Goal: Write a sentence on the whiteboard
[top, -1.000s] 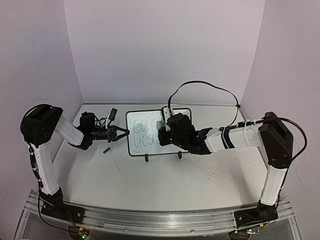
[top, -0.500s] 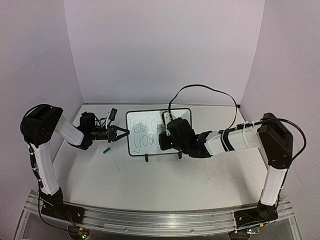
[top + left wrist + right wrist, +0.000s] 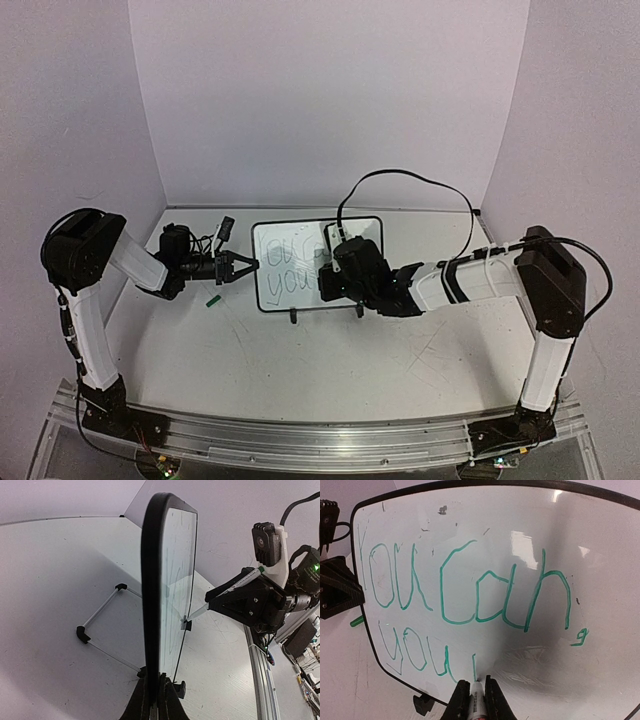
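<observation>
The whiteboard [image 3: 285, 240] stands upright at the back middle of the table. My left gripper [image 3: 250, 265] is shut on its left edge, and in the left wrist view the jaws [image 3: 154, 676] pinch the black frame [image 3: 152, 580]. The sentence [image 3: 465, 587] is in green: "You can," with "you" and one short upright stroke below. My right gripper [image 3: 475, 681] is shut on a white marker [image 3: 477, 700]. The marker's tip touches the board at the foot of that stroke. From above, the right gripper [image 3: 322, 278] hides the board's right half.
A green marker cap [image 3: 212, 298] lies on the table just left of the board. The board's two black feet [image 3: 293, 318] point toward me, and a wire prop [image 3: 100, 625] sticks out behind it. Purple walls close in the table at the back and sides.
My right gripper has shifted a little right and down along the board with the marker, and its cable has swung. The left gripper and the board have stayed still.
</observation>
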`<move>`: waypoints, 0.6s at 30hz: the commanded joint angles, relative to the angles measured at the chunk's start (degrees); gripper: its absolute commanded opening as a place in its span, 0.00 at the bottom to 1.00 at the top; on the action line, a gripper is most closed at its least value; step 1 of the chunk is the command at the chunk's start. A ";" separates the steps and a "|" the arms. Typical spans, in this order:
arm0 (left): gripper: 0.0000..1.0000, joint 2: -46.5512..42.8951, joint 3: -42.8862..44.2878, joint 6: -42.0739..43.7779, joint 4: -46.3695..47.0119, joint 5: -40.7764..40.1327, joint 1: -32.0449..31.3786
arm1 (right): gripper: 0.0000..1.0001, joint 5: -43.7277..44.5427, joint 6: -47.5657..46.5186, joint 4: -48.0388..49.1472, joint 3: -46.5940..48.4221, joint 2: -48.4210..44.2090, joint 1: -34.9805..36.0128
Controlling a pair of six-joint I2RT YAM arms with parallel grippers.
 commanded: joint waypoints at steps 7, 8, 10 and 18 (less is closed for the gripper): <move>0.00 -1.08 1.40 1.88 -2.64 -2.67 0.02 | 0.00 2.94 -0.38 0.16 1.59 -0.10 -0.11; 0.00 -1.06 1.40 1.88 -2.61 -2.71 -0.01 | 0.00 3.09 -0.10 0.16 1.40 -0.06 -0.12; 0.00 -1.13 1.31 1.88 -2.63 -2.72 0.03 | 0.00 3.82 -0.12 0.17 1.36 -0.35 -0.07; 0.00 -1.19 1.33 1.95 -2.74 -2.71 0.00 | 0.00 5.83 -2.44 0.90 3.03 -2.62 -1.44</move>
